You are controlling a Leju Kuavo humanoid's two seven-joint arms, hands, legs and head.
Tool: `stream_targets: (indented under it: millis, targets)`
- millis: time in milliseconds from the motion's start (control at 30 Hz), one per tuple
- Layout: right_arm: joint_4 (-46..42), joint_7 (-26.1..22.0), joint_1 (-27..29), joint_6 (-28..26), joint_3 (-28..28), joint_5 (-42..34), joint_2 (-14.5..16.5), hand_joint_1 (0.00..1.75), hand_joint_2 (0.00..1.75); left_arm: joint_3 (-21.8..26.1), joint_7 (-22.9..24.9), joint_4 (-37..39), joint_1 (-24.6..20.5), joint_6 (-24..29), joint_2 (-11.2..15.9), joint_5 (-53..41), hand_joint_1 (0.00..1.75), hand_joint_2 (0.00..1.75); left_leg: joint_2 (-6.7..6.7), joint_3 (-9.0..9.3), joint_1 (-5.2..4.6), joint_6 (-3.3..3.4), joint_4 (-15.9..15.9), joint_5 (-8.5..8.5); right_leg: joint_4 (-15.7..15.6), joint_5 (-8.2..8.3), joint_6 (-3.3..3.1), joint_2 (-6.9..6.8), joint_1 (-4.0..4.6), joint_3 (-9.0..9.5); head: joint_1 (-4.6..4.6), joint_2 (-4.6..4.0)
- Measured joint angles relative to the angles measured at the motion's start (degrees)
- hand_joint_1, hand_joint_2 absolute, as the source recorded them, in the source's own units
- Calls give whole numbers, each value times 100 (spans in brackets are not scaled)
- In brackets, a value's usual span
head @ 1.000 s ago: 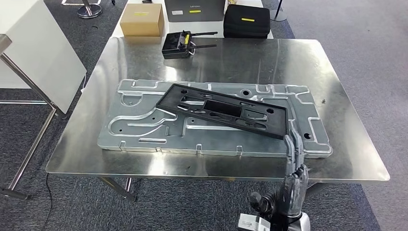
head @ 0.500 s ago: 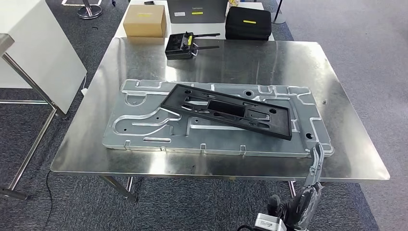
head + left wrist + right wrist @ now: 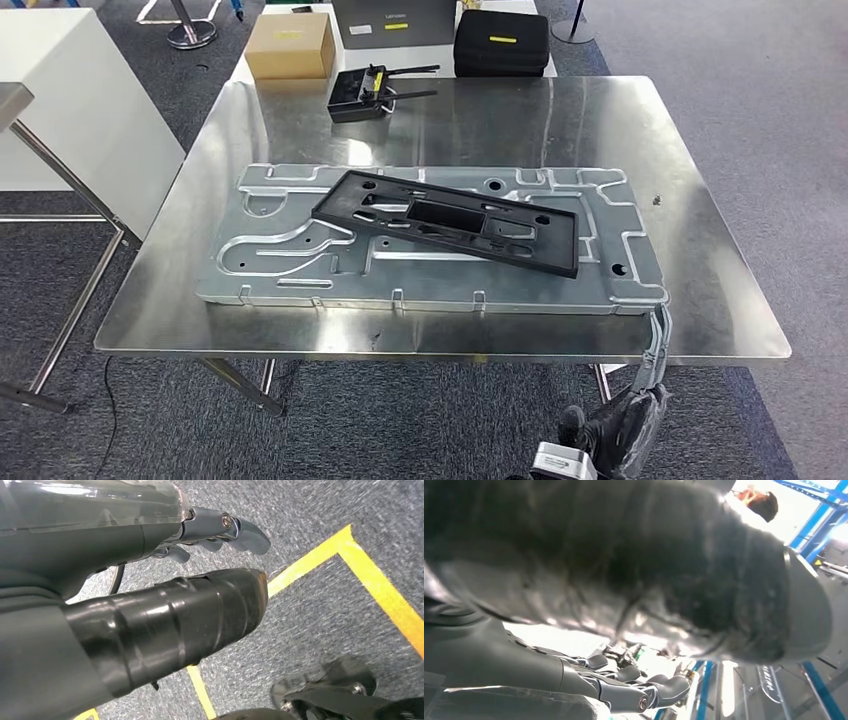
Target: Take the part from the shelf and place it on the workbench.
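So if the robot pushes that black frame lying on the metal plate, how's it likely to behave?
The black frame looks like thin moulded plastic full of cut-outs, so probably light and a little flexible. It lies flat and askew across the ribbed metal plate, so it would likely slide or pivot, not roll or tip, perhaps catching on raised ribs.

Small white brand lettering on grey case [image 3: 394, 20], too small to read, yellow labels unreadable

A shiny steel surface [image 3: 600, 130] carries a grey stamped metal panel [image 3: 290, 250]. A black device with antennas [image 3: 358, 92] sits near its far edge.
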Motion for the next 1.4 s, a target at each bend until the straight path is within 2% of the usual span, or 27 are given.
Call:
stream_targets:
  millis: [33,67,133,200,333,367,433,500,533,567,600,667,733,833,867,900,967,1000,1033,1067,1100,1167,1200,1233,1333,1367,1400]
  targets:
    - [1,0,13,0,-9,-22,0,0,0,0,0,0,3,0,-2,-1,0,0,0,-12,1,-4,118,-24,15,13,0,-3,7,-33,-1,0]
    - [2,0,25,0,-19,-40,1,0,0,0,0,0,6,1,-2,-1,0,0,0,89,1,-2,8,62,33,24,6,-3,9,-60,-1,0]
    - [2,0,43,0,-36,-63,3,0,0,0,0,0,6,3,-2,-8,0,0,0,534,1,23,-724,363,72,40,29,0,9,-94,-1,0]
    - [0,0,51,0,-50,-95,6,0,0,-1,-4,0,-3,7,-2,-19,0,0,-3,853,-20,67,-1324,533,107,57,80,1,26,-115,1,0]
    - [-11,4,75,-2,-77,-158,6,0,0,0,-18,0,8,11,-7,-31,0,0,0,861,-40,198,-1463,633,115,91,226,14,30,-141,6,0]
    - [-16,7,85,-2,-88,-163,6,0,0,0,-19,0,6,11,-9,-32,0,0,10,846,-32,245,-1482,675,214,-6,254,18,23,-185,7,0]
    - [-23,10,102,-2,-114,-172,5,0,0,-1,-20,0,0,11,-13,-33,0,0,31,791,-26,319,-1500,752,741,-410,295,20,6,-393,9,0]
    - [-24,14,119,-2,-140,-186,4,0,0,-1,-21,0,2,13,-13,-33,0,0,41,705,-42,346,-1486,802,1448,-794,324,19,3,-644,9,0]
    - [-24,19,129,-2,-154,-199,4,0,0,0,-21,0,4,12,-13,-33,0,0,45,665,-48,344,-1472,821,1624,-849,329,19,2,-678,9,0]
    - [-24,24,135,-2,-165,-214,4,0,0,0,-21,0,7,10,-13,-33,0,0,46,631,-52,340,-1456,836,1580,-793,324,19,3,-601,9,0]
    - [-24,28,139,-2,-175,-232,4,0,0,0,-24,0,8,7,-15,-33,0,0,46,605,-55,333,-1441,846,1306,-650,306,19,6,-410,9,0]
    - [-31,34,137,-2,-190,-263,4,0,0,0,-32,0,7,2,-28,-32,0,0,44,576,-68,307,-1415,865,500,-370,242,18,29,85,9,0]
    - [-44,37,134,-2,-199,-291,4,0,0,0,-40,0,1,2,-43,-28,0,0,43,553,-79,254,-1402,894,51,-270,182,16,66,313,8,0]
    - [-59,45,138,-2,-215,-323,4,0,0,1,-42,0,-8,1,-49,-16,0,0,43,515,-72,150,-1400,929,-28,-189,101,11,67,276,7,0]
    - [-63,49,136,-1,-220,-329,4,0,0,1,-41,0,-8,0,-49,-11,0,0,40,479,-70,119,-1335,853,-61,-142,64,4,51,255,4,0]
    - [-68,54,135,-1,-225,-333,4,0,0,2,-40,0,-7,-1,-49,-7,0,0,36,407,-66,92,-1167,696,-92,-90,31,-6,31,223,-1,0]
    - [-73,70,137,0,-238,-338,4,0,0,3,-36,0,-5,-2,-48,1,0,0,31,176,-47,44,-524,224,-105,-13,-3,-22,24,132,-8,0]
    - [-74,79,139,0,-244,-339,4,0,0,4,-34,0,-3,-2,-48,1,0,0,33,68,-38,24,-177,34,-97,19,-2,-27,26,82,-8,0]
    - [-74,87,141,0,-251,-339,4,0,0,4,-31,0,-2,-2,-48,2,0,0,34,22,-31,7,49,-62,-86,48,4,-30,27,32,-8,0]
    - [-74,93,141,0,-258,-339,4,0,0,4,-28,0,-1,-2,-46,2,0,0,36,79,-25,-4,64,-44,-68,74,16,-32,24,-19,-9,0]
    - [-78,96,142,0,-266,-339,4,0,0,5,-26,0,-1,-2,-44,2,0,0,37,250,-19,-10,-148,67,-41,96,31,-31,18,-67,-9,0]
    - [-97,99,146,0,-281,-339,4,0,0,6,-24,0,-10,-2,-38,1,0,0,34,756,-12,-5,-937,328,38,126,74,-29,13,-152,-10,0]
    - [-113,98,151,0,-286,-339,4,0,0,7,-26,0,-15,-2,-37,-1,0,0,23,926,-18,22,-1244,410,75,138,100,-27,19,-182,-7,0]
    - [-132,97,156,0,-290,-339,4,0,0,7,-27,0,-16,-2,-37,-2,0,0,12,1006,-25,56,-1413,442,99,155,131,-26,29,-200,-5,0]
    - [-172,131,184,0,-297,-440,1,0,0,7,-33,0,-9,-1,-37,-3,0,0,6,958,-46,194,-1447,526,100,220,245,-17,28,-218,-2,0]
    - [-178,160,198,0,-299,-509,-4,0,0,7,-35,0,-12,-1,-37,-3,0,0,15,929,-46,243,-1456,571,150,162,279,-11,18,-247,0,0]
    - [-185,190,210,0,-299,-576,-11,0,0,7,-39,0,-16,0,-37,-2,0,0,25,891,-44,293,-1468,621,291,15,306,-7,7,-307,1,0]
